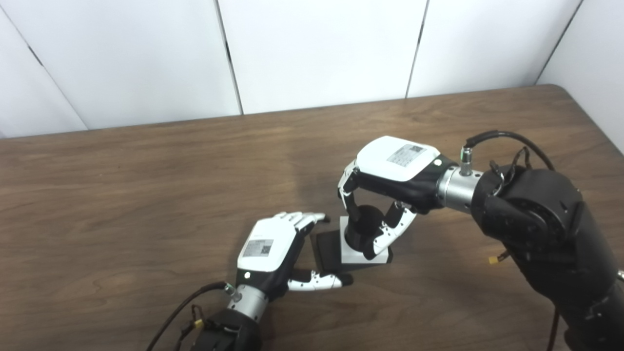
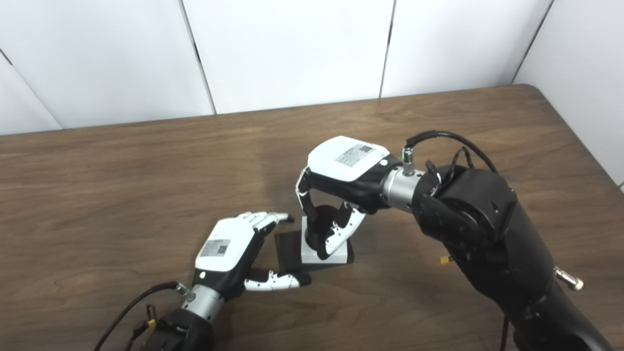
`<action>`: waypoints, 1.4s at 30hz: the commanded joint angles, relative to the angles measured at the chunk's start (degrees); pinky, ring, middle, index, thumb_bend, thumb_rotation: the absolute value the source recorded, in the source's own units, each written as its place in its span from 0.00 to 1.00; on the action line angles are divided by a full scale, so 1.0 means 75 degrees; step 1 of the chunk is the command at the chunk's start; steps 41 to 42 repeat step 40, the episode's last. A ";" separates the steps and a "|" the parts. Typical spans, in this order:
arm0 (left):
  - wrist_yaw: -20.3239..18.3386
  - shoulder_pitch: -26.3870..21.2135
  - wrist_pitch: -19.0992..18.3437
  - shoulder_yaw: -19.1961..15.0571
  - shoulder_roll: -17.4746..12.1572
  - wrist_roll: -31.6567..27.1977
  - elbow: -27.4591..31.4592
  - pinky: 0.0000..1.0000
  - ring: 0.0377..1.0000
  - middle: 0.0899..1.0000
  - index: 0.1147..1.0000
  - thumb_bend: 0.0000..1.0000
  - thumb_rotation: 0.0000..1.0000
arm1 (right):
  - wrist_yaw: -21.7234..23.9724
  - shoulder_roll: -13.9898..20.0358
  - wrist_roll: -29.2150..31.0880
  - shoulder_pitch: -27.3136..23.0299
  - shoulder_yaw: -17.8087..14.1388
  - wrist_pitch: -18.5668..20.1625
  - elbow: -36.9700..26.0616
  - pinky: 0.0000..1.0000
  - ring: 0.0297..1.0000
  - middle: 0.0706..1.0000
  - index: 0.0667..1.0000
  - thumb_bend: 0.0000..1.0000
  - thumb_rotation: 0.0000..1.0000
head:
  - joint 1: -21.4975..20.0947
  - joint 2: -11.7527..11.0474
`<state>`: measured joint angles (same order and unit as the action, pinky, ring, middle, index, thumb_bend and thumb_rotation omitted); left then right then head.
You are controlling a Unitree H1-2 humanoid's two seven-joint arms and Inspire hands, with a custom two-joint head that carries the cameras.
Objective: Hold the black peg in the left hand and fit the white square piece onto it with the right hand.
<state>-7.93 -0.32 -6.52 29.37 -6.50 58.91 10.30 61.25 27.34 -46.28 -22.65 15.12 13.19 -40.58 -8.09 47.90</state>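
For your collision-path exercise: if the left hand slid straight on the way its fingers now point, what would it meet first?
Probably the black base, which lies just ahead of the open left hand, between finger and thumb; the white piece under the right hand is behind it. Depth is uncertain.

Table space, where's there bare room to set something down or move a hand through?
The table is bare left of the left hand, along the wall-side edge, and at the far right corner. It is crowded in the middle, where the right hand curls around the black peg on the white square piece.

Bare counter (image 1: 146,170) lies open all around; the right hand (image 1: 390,180) arches over the black peg (image 1: 363,225), blocking access from above.
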 commanded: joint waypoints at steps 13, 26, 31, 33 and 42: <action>-0.0649 -0.0360 -0.0278 -0.0642 -0.0240 -0.0112 0.0154 0.86 0.85 0.84 0.83 1.00 0.75 | -0.0471 0.0038 0.0474 -0.0433 -0.0286 0.0036 0.0360 0.82 0.82 0.73 0.56 0.83 0.43 | 0.0084 -0.0264; -0.0282 -0.0108 -0.0283 -0.2037 -0.0171 -0.1691 0.1007 0.77 0.82 0.83 0.83 1.00 0.71 | -0.0878 0.0167 0.2114 -0.0374 -0.1143 0.0883 0.0488 0.71 0.82 0.79 0.79 0.91 0.53 | 0.0291 -0.0675; 0.0288 0.0120 -0.0002 -0.2417 -0.0080 -0.2127 0.0940 0.72 0.81 0.83 0.83 1.00 0.74 | -0.1401 0.0314 0.2624 0.0139 -0.1609 0.1170 0.0493 0.69 0.82 0.82 0.87 0.91 0.59 | 0.0371 -0.0889; 0.0488 0.0254 0.0096 -0.2555 -0.0051 -0.2378 0.0890 0.71 0.81 0.83 0.83 1.00 0.77 | -0.1698 0.0359 0.2835 0.0465 -0.1862 0.1212 0.0509 0.73 0.85 0.85 0.93 0.90 0.67 | 0.0384 -0.0943; 0.0591 0.0875 -0.0054 -0.3062 0.0158 -0.3653 0.1047 0.73 0.83 0.86 0.88 0.88 0.95 | -0.3501 -0.0026 0.3389 0.2014 -0.2788 0.0554 0.0966 0.76 0.89 0.93 1.00 0.81 0.91 | 0.0438 -0.1051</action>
